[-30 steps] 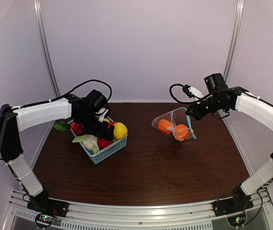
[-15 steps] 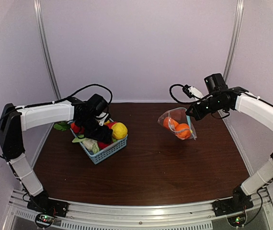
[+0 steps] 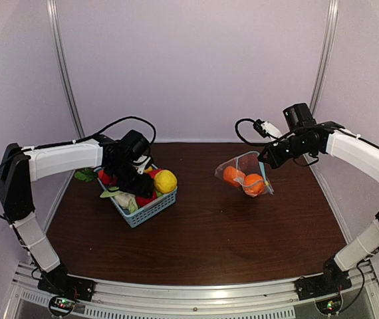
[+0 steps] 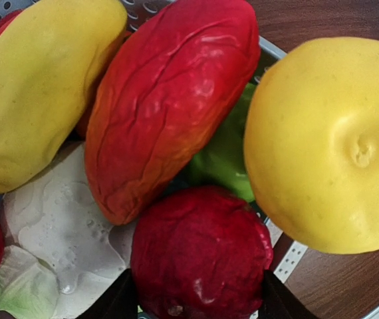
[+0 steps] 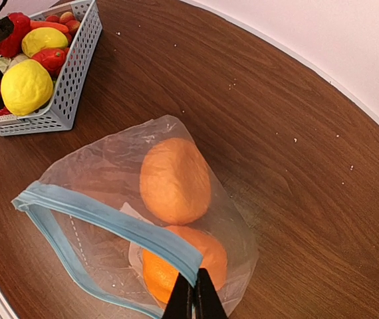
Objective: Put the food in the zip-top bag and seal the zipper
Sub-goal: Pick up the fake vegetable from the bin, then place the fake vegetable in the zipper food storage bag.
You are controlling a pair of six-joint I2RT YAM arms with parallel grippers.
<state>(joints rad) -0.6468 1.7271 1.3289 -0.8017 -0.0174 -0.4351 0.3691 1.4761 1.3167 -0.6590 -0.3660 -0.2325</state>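
Observation:
My left gripper (image 3: pixel 137 184) is down in the light-blue basket (image 3: pixel 151 211). Its fingers (image 4: pixel 113 304) press both sides of a dark red round fruit (image 4: pixel 199 256). Around it lie a red oblong fruit (image 4: pixel 169 100), a yellow oblong one (image 4: pixel 36 86), a round yellow one (image 4: pixel 329 139) and a pale leafy piece (image 4: pixel 56 226). My right gripper (image 5: pixel 195 294) is shut on the blue zipper (image 5: pixel 110 220) of the clear zip-top bag (image 3: pixel 243 169). It holds the bag mouth open well above the table. Two orange fruits (image 5: pixel 175 179) (image 5: pixel 213 259) lie inside.
A green leafy piece (image 3: pixel 85 175) lies on the table left of the basket. The basket also shows far left in the right wrist view (image 5: pixel 70 80). White walls stand close behind and beside the brown table (image 3: pixel 209 239).
My left gripper has dropped lower into the basket onto the dark red fruit. The bag hanging from my right gripper has swung slightly and the oranges have shifted inside.

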